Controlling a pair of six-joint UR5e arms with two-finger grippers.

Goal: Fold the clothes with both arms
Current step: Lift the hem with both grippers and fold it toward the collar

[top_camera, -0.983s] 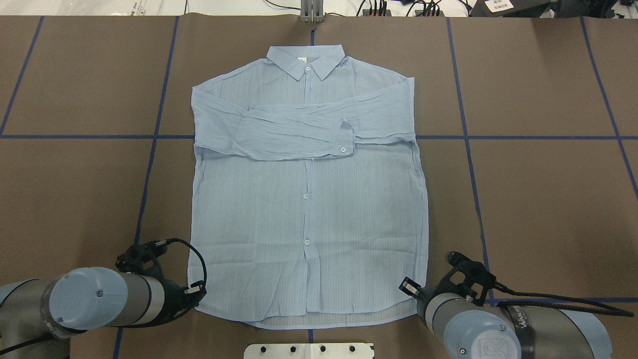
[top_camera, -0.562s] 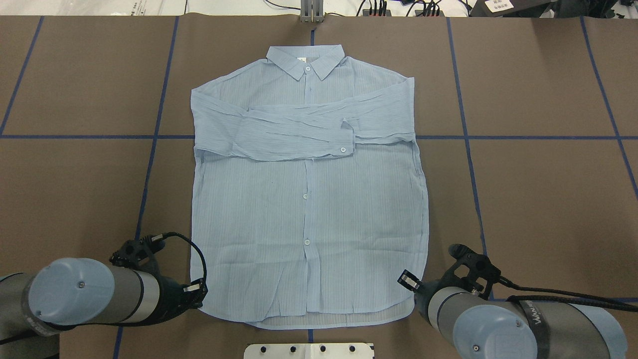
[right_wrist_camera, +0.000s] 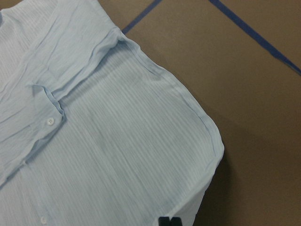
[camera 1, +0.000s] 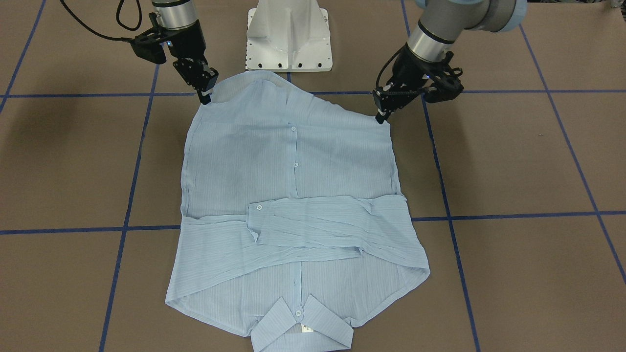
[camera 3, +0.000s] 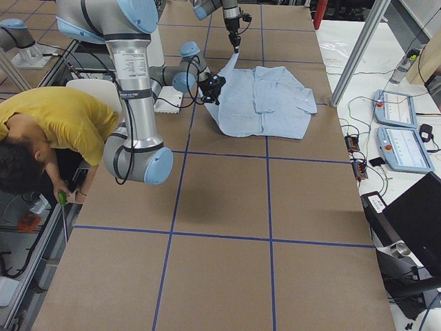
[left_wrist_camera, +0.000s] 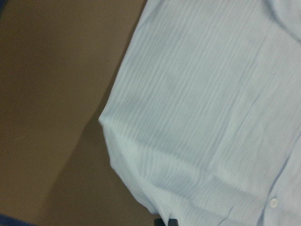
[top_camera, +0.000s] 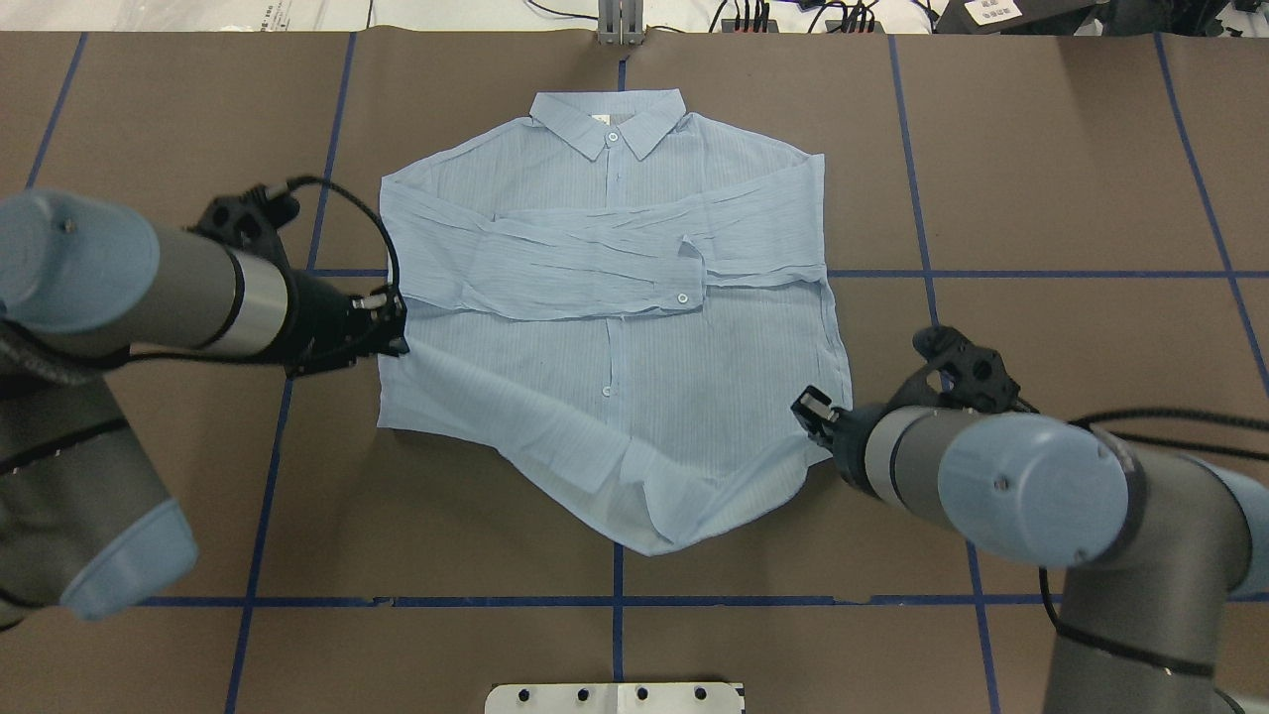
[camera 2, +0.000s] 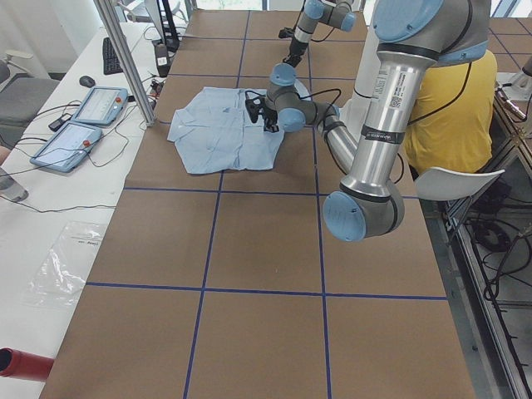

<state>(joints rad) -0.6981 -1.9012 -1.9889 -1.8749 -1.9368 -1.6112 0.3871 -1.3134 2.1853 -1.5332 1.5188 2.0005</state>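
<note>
The light blue striped shirt (top_camera: 694, 397) lies buttons up with the collar at the far side and both sleeves folded across the chest. My left gripper (top_camera: 392, 325) is shut on the hem's left corner. My right gripper (top_camera: 815, 412) is shut on the hem's right corner. Both corners are held above the table, and the hem between them sags in a loose fold (top_camera: 649, 526). In the front-facing view the left gripper (camera 1: 381, 115) and the right gripper (camera 1: 205, 96) hold the raised edge of the shirt (camera 1: 332, 161). Both wrist views show shirt fabric (left_wrist_camera: 211, 117) (right_wrist_camera: 117, 155) close below.
The brown table (top_camera: 1041, 198) is marked with blue tape lines. The white pedestal base (camera 1: 288, 39) stands at the near edge. A person in yellow (camera 2: 453, 100) bends beside the robot. Control tablets (camera 3: 400, 110) lie beyond the table's far edge.
Both grippers have risen and moved away from the robot toward the collar, carrying the hem corners. The hem has left the table and now sags in the middle.
</note>
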